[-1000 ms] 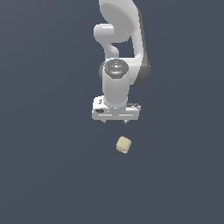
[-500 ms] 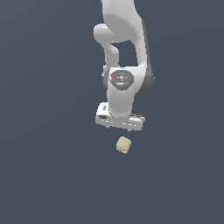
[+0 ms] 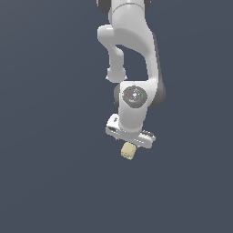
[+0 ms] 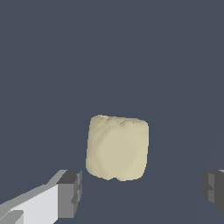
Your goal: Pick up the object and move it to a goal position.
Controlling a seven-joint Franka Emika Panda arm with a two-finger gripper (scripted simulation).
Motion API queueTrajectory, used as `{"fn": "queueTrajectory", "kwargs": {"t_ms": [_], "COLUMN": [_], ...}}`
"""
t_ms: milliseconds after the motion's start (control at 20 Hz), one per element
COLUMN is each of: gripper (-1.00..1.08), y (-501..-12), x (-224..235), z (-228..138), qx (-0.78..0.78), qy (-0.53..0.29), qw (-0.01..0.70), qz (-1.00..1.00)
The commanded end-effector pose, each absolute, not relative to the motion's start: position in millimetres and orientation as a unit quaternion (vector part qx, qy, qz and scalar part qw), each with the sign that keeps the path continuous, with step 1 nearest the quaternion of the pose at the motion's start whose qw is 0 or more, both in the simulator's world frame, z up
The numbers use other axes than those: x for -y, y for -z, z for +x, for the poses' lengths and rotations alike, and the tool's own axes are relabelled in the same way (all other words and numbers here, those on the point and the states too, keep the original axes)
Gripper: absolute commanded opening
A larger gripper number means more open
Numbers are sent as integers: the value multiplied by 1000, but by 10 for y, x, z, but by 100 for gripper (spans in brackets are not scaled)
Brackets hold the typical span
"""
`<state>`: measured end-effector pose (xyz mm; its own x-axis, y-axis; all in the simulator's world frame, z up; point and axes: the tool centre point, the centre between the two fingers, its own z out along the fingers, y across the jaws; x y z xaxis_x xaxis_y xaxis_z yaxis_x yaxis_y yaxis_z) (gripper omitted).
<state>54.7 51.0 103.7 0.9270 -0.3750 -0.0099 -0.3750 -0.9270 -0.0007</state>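
The object (image 4: 117,148) is seen between the wide-spread fingers (image 4: 70,194), slightly ahead of their tips and not yet touched.

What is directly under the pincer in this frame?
The beige block sits below the open pincer, between its fingertips, untouched. The surface beneath the block is bare.

pale beige block (image 3: 129,150), rounded corners, unheld

A plain dark blue-grey floor (image 3: 50,182) carries only the pale yellow-beige block (image 3: 129,150).
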Motion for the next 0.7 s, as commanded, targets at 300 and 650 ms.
{"fn": "queueTrajectory", "kwargs": {"t_ms": [300, 650], "gripper": [100, 100], "y": [-915, -888], "x": [-603, -614], "z": [661, 666], "qx": [-234, -236], "qy": [0, 0], "qw": [0, 0], "qz": [-972, -972]}}
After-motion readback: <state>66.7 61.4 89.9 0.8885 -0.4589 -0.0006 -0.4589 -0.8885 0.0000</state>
